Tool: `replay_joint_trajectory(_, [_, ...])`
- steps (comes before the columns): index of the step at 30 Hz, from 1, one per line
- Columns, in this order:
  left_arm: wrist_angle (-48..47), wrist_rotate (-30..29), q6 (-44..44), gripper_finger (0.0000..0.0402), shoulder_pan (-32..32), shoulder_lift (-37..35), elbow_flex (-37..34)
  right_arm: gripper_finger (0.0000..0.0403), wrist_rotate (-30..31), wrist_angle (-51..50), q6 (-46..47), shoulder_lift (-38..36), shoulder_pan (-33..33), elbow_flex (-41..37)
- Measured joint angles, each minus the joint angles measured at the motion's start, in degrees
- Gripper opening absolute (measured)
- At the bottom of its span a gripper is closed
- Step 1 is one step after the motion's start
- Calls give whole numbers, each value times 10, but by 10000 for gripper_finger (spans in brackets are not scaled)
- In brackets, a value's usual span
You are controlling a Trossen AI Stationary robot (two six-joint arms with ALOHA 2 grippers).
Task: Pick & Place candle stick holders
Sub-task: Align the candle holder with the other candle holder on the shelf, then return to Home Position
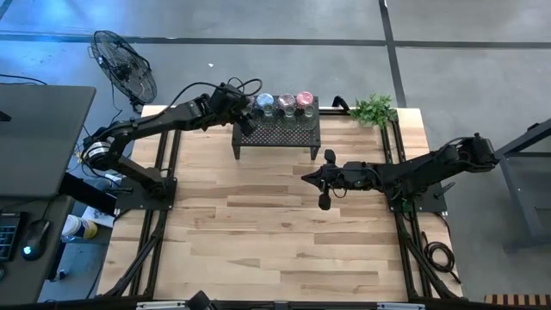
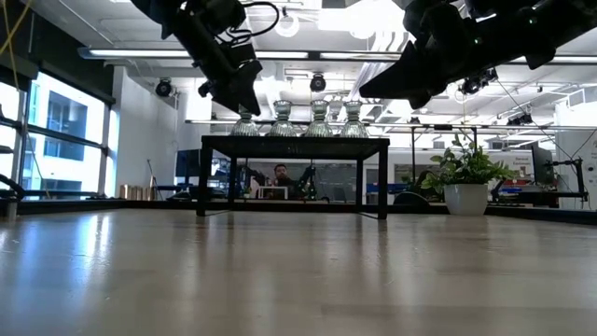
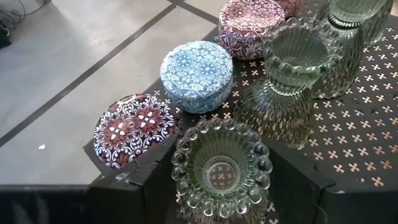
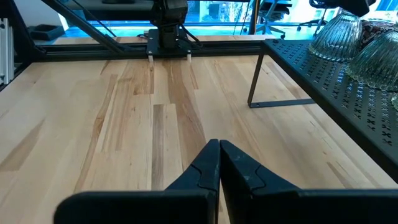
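On the black mesh rack (image 3: 348,143), ribbed, bead-rimmed green glass candle stick holders (image 3: 221,168); right end effector (image 4: 219,163) closed, empty.

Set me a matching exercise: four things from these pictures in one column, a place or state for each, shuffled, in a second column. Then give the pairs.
Things
1. left gripper
2. right gripper
3. leafy plant
4. blue patterned holder

Places or states
A. fingers shut, over bare table in front of the rack
B. at the table's far right corner
C. on the rack, between two dark red patterned ones
D. at the rack's left end, over a clear ribbed holder

Pairs: 1-D, 2-A, 3-B, 4-C
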Motion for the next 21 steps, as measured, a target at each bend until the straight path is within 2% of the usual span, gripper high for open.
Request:
replay_joint_trajectory(6, [-9,-2,14,247,0,-3,8,1,0,0,0,0,0,0])
replay_joint_trajectory(13, [-48,-4,47,249,0,-46,69,2,0,-2,-4,0,0,0])
replay_joint_trajectory(17, [-40,-1,77,216,-32,-103,41,1,0,-29,-35,-4,0,0])
replay_joint_trajectory(21, [14,10,102,143,-99,-172,-62,1,-14,-79,-80,-40,-6,0])
